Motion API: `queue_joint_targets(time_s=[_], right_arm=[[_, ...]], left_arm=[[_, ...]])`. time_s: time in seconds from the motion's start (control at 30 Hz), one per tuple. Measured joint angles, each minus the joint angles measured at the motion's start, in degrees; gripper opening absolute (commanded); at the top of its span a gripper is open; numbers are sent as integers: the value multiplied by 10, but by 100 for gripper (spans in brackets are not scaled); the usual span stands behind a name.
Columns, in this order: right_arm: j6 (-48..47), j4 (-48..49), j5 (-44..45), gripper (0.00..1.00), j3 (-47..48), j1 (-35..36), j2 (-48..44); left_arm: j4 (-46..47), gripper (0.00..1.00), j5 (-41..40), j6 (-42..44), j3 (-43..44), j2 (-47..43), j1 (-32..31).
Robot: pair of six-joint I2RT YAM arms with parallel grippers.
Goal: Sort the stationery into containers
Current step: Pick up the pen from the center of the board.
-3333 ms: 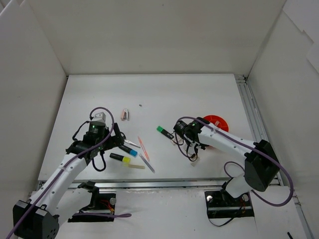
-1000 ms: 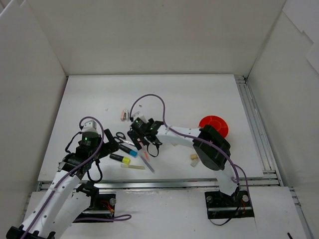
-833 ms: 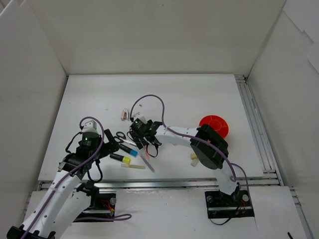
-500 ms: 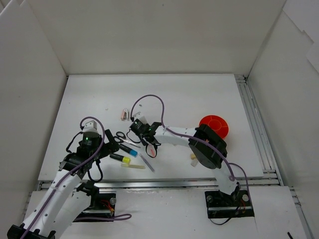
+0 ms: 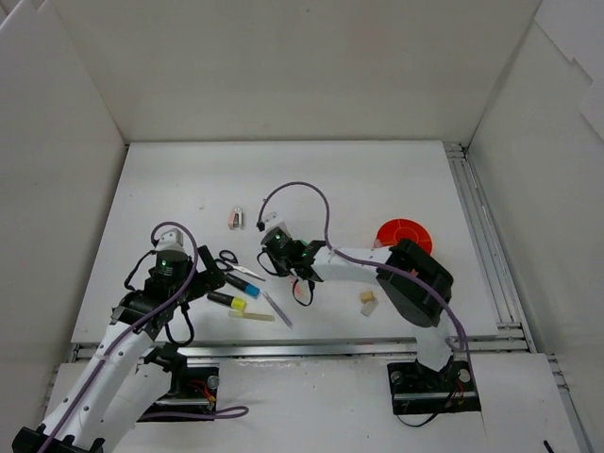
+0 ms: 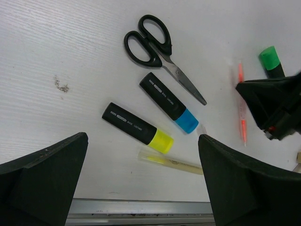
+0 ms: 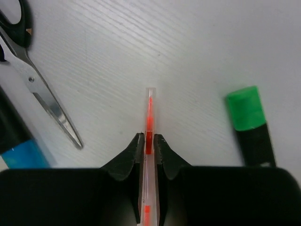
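My right gripper [image 7: 149, 137] is shut on a thin orange pen [image 7: 149, 117], whose tip points away over the white table. A green-tipped black highlighter [image 7: 249, 125] lies just right of it. From above, the right gripper [image 5: 286, 257] is left of the round orange-red pot [image 5: 404, 234]. My left gripper [image 6: 142, 141] stands open above a yellow-tipped highlighter [image 6: 137, 128], a blue-tipped highlighter [image 6: 169, 102] and a pale yellow pen [image 6: 171, 161]. A grey pen [image 5: 278, 310] lies near them.
Black scissors [image 6: 157, 52] lie beside the highlighters. A pinkish clip [image 5: 237, 219] sits farther back. Two small erasers [image 5: 367, 301] rest near the right arm's elbow. White walls enclose the table, and a metal rail [image 5: 283, 349] runs along its near edge.
My right gripper has closed on the orange pen and its wrist has moved far to the left and down. The left arm has not moved.
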Motion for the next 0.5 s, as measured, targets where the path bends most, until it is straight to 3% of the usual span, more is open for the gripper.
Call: queue_joint_targets(time_s=[0.17, 0.5], right_arm=[[-48, 155, -33, 0, -189, -52, -178], [-189, 395, -45, 0, -395, -176, -493]], left_arm=[[4, 100, 5, 0, 0, 1, -2], [26, 100, 9, 1, 0, 12, -14]])
